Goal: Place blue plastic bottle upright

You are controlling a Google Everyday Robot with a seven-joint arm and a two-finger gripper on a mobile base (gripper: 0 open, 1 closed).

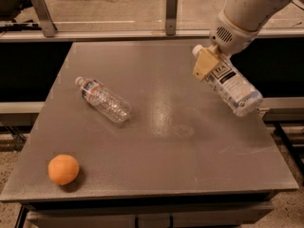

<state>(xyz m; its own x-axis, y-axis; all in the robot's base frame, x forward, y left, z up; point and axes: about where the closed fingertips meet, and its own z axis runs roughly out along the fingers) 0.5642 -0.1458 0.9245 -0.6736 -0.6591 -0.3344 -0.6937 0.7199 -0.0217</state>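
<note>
One camera view shows the gripper (209,64) over the counter's (166,141) right side, fingers (203,64) clamped near the cap of the blue plastic bottle (232,87), which hangs tilted; released like this, it may topple and roll off.

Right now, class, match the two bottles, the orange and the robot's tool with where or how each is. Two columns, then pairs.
1 blue plastic bottle
2 clear ribbed bottle
3 orange
4 tool

A near the front left corner of the table
B shut around a bottle's cap end, far right
C lying on its side, left of centre
D tilted, cap end higher

Pairs: 1-D, 2-C, 3-A, 4-B
</note>
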